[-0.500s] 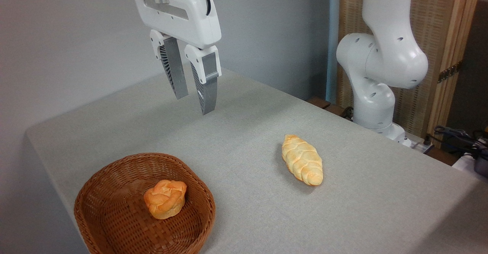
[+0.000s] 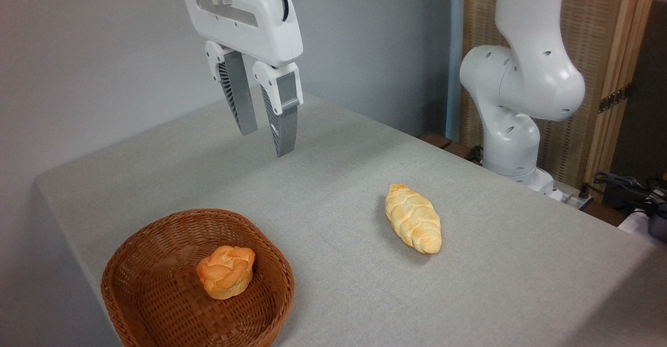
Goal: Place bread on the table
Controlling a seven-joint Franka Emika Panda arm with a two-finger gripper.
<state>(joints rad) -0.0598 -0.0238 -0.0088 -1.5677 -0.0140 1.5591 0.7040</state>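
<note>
Wicker, brown and woven, forms the basket [image 2: 156, 284] at the near left corner of the table [image 2: 495, 284], and the bread [image 2: 226, 271], a small orange-golden knotted bun, lies inside it on the basket floor, slightly right of centre. Nothing touches the bun.

The gripper [image 2: 264, 139] hangs high above the cloth, well apart from the basket and further back, fingers pointing down. Its two ribbed fingers stand wide apart with nothing between them; it carries no load.

A pale-yellow braided loaf [image 2: 413, 218] rests directly on the grey cloth to the right of the basket, clear of it. It appears not to be the item in question.

Progress, as judged: none of the transfer is done. The bun is not yet grasped, lifted or set on the cloth. Remaining steps would be the approach over the basket, descent, grasp, lift clear of the rim, and placement on bare cloth.

Markings: no brand, label or legible writing is visible on the arm [image 2: 521, 81], gripper, basket or cloth.
</note>
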